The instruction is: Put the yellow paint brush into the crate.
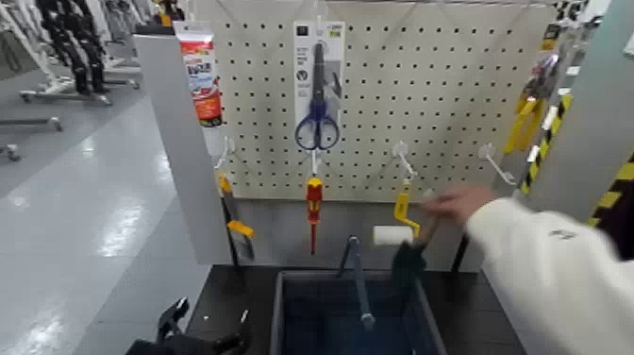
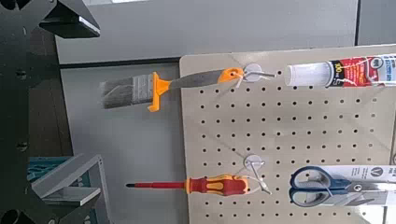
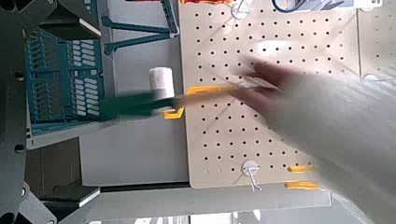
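In the head view, the yellow paint brush (image 1: 241, 229) hung at the pegboard's (image 1: 264, 113) lower left corner, and the left gripper (image 1: 213, 321), wide open and empty below it, might have knocked it off its hook by closing off-centre. The left wrist view showed those jaws well apart, the bail handle of the crate (image 2: 70, 177) a likely snag later. In the right wrist view, the right gripper (image 3: 91, 112) stood open and empty, where a person's hand (image 3: 261, 86), blurred near the pegboard's lower edge, risked a collision.
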{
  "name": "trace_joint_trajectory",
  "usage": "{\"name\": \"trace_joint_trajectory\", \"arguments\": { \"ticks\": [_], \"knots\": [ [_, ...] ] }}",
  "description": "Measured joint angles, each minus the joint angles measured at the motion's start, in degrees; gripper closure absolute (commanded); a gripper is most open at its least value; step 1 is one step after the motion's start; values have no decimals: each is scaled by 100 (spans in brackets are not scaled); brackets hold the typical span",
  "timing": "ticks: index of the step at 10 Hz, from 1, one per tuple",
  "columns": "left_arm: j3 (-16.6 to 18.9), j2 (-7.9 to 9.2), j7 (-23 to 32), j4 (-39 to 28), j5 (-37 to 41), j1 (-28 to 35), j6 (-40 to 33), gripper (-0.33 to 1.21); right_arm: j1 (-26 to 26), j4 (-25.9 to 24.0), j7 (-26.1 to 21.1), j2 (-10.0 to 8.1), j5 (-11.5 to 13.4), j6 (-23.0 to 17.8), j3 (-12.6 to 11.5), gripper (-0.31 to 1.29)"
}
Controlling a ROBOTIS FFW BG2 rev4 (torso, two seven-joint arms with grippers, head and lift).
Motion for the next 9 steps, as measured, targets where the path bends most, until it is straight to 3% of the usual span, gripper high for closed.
{"name": "trace_joint_trajectory", "arguments": {
  "ticks": [6, 9],
  "knots": [
    [118, -30, -120, 2, 76, -19, 112, 11, 0, -2, 0, 2, 0, 12, 1, 13],
    [556, -65, -988, -58, 273, -189, 529, 11, 0, -3, 0, 2, 0, 18, 6, 13]
  ]
}}
